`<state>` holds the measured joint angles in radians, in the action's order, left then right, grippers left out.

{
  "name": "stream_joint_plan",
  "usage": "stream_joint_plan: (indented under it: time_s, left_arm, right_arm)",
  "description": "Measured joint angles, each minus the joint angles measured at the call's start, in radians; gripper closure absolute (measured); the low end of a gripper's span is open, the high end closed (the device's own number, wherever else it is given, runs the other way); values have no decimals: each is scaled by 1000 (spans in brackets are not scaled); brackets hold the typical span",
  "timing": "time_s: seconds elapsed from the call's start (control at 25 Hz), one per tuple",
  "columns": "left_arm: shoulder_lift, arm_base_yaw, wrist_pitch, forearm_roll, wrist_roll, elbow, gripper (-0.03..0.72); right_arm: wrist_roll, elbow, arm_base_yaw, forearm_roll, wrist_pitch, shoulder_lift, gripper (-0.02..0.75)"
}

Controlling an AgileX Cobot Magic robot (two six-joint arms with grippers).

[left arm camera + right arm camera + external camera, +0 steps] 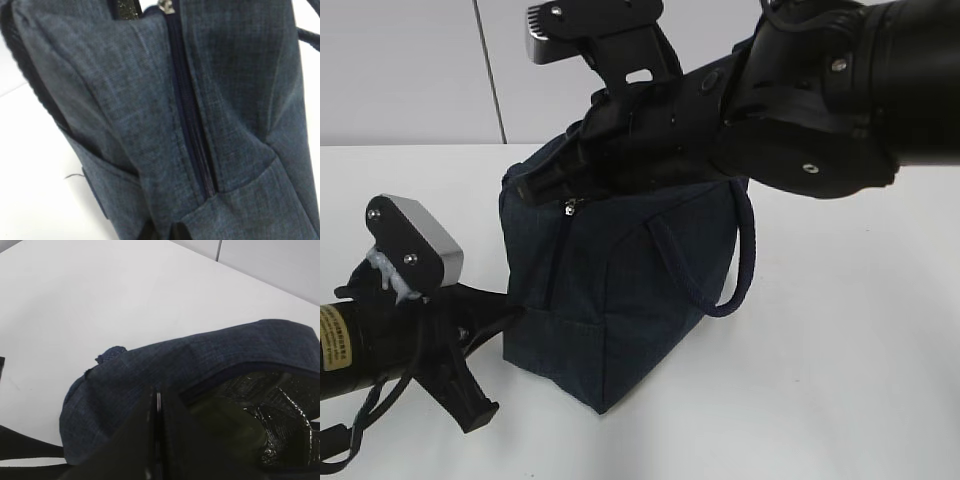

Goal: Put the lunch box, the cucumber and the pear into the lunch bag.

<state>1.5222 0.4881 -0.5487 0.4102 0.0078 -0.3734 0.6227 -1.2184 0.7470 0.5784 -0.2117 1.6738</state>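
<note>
The navy lunch bag (620, 290) stands upright in the middle of the table. Its side zipper (192, 140) is closed up to the silver pull (570, 207) near the top. My right gripper (535, 188) reaches across the bag's top and is shut at the rim of its opening (157, 395), where the silver foil lining (285, 410) shows. My left gripper (515, 312) pinches a fold of fabric at the bag's lower left edge (165, 232). The lunch box, the cucumber and the pear are out of view.
The bag's looped handle (745, 260) hangs down its right side. The white table (840, 380) spreads around the bag, with a pale wall behind it. My right arm covers most of the bag's top.
</note>
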Motion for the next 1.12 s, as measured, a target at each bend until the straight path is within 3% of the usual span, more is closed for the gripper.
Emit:
stream_joint_plan:
  time_s: [0.68, 1.12]
  left_arm:
    - [-1, 0, 53, -2, -2, -6, 685]
    - [-1, 0, 77, -2, -2, -8, 685]
  right_arm:
    - [2, -9, -5, 14, 0, -1, 738]
    - [32, -67, -101, 17, -19, -6, 738]
